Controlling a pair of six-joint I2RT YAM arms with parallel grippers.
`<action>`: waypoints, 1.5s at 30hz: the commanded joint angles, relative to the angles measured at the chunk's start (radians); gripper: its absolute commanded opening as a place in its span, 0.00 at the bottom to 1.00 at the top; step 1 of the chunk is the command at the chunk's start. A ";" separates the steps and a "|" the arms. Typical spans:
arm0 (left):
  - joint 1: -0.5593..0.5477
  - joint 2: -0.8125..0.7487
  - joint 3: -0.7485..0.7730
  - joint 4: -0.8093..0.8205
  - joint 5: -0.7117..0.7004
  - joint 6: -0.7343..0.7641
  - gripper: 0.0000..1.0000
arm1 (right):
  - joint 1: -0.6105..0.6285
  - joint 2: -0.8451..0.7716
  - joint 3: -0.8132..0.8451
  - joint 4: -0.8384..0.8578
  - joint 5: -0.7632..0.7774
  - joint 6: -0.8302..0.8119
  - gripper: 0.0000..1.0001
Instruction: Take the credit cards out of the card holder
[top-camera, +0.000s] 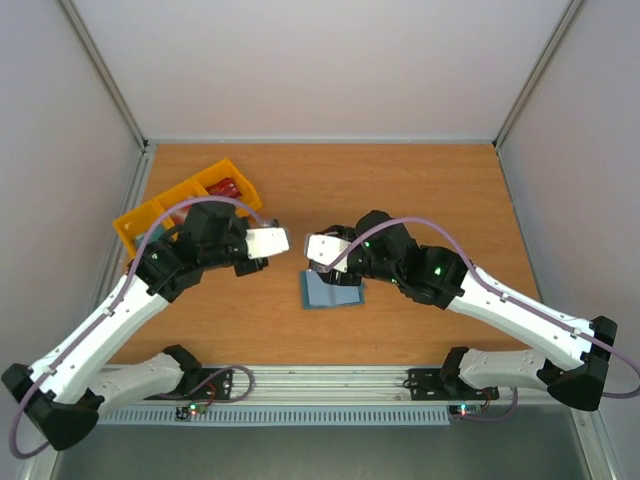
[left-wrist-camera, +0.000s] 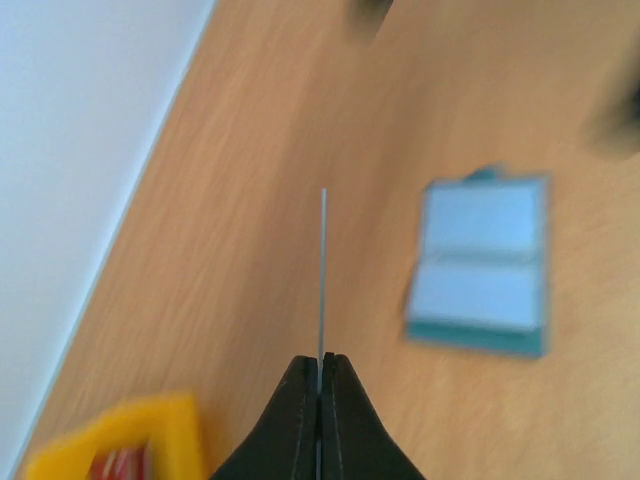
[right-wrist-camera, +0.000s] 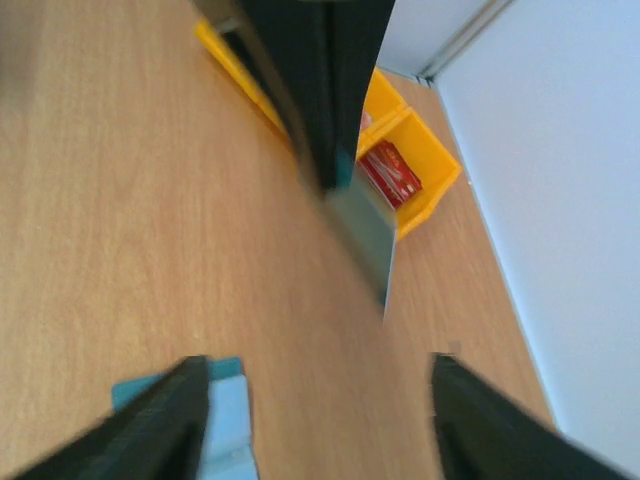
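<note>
The card holder (top-camera: 332, 292) lies open and flat on the wooden table, pale blue inside with a teal edge. It also shows in the left wrist view (left-wrist-camera: 480, 265) and at the bottom of the right wrist view (right-wrist-camera: 225, 420). My left gripper (left-wrist-camera: 322, 372) is shut on a thin teal-grey credit card (left-wrist-camera: 322, 280), seen edge-on and held above the table to the left of the holder. In the right wrist view that credit card (right-wrist-camera: 365, 235) hangs from the left gripper's dark fingers (right-wrist-camera: 320, 80). My right gripper (right-wrist-camera: 320, 400) stands open and empty over the holder's left edge.
A yellow compartment tray (top-camera: 180, 205) sits at the back left by the wall, with a red flat item (top-camera: 225, 187) in one compartment. The red item (right-wrist-camera: 390, 170) and the tray (right-wrist-camera: 425, 175) also show in the right wrist view. The two grippers (top-camera: 275, 241) (top-camera: 318, 250) nearly meet.
</note>
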 joint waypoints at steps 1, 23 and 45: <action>0.247 -0.063 -0.130 0.103 -0.178 0.101 0.00 | -0.025 -0.058 -0.091 0.147 0.117 0.062 0.76; 1.125 0.354 -0.238 0.459 -0.034 0.685 0.00 | -0.134 -0.194 -0.173 0.247 -0.005 0.185 0.98; 1.150 0.485 -0.371 0.744 -0.032 0.818 0.00 | -0.140 -0.183 -0.159 0.215 -0.033 0.144 0.98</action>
